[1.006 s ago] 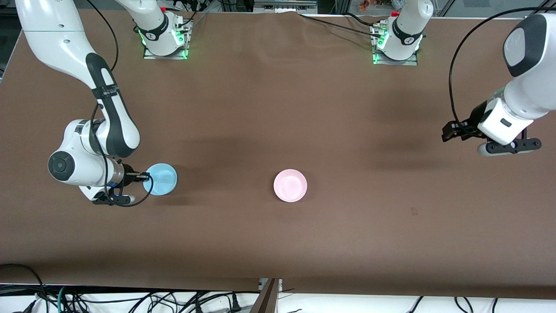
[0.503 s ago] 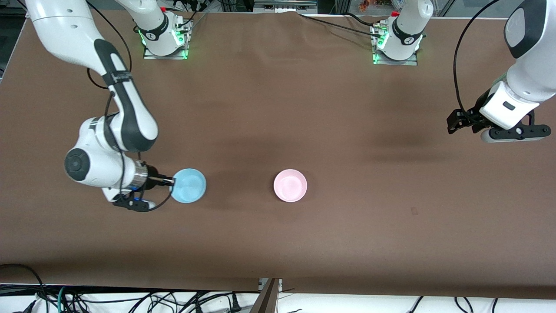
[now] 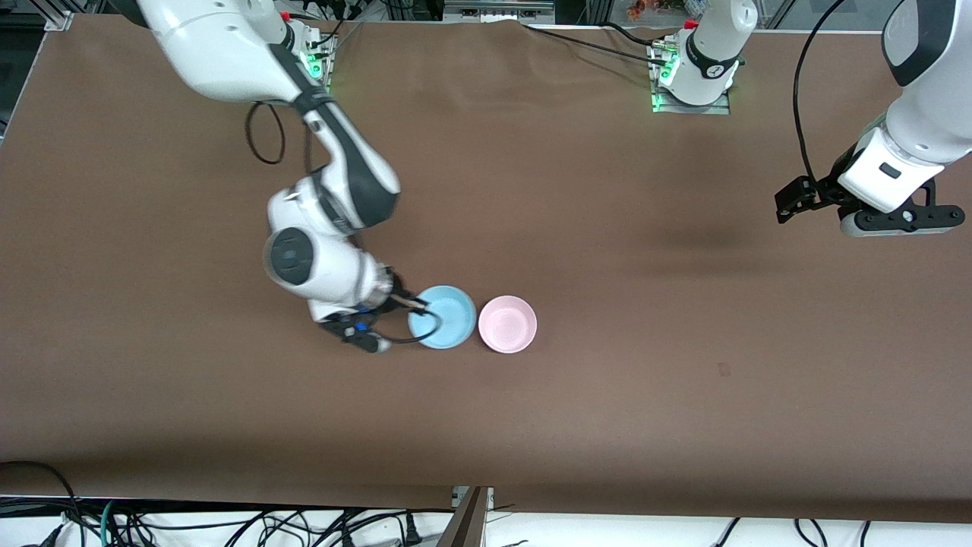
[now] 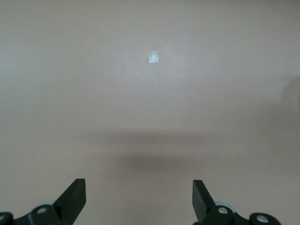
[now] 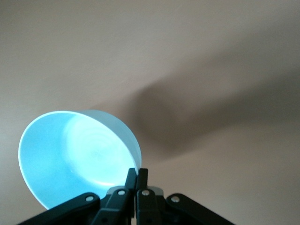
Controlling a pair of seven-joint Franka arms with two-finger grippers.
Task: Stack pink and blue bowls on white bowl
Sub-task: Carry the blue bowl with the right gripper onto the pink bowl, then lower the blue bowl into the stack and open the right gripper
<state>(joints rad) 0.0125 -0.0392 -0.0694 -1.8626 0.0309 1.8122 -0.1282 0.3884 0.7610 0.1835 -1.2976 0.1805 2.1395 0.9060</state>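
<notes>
Right gripper is clamped on the rim of the blue bowl, carrying it above the desk right beside the pink bowl. In the right wrist view the fingers pinch the thin wall of the bowl, which hangs tilted and clear of the surface, its shadow thrown well off to one side.

No white bowl shows in any view; whether one sits under the pink bowl cannot be told from here.

Left gripper waits spread wide over the bare desk toward the left arm's end, holding nothing; its wrist view shows only the surface and a small pale patch.

The risks I see come from the grip. A pinch on one edge of a smooth bowl lets it swing or slip, so a quick stop could shake it loose. Released while tilted, it could land with its rim across the pink bowl and not nest. Coming in too low, it could knock the pink bowl sideways.
</notes>
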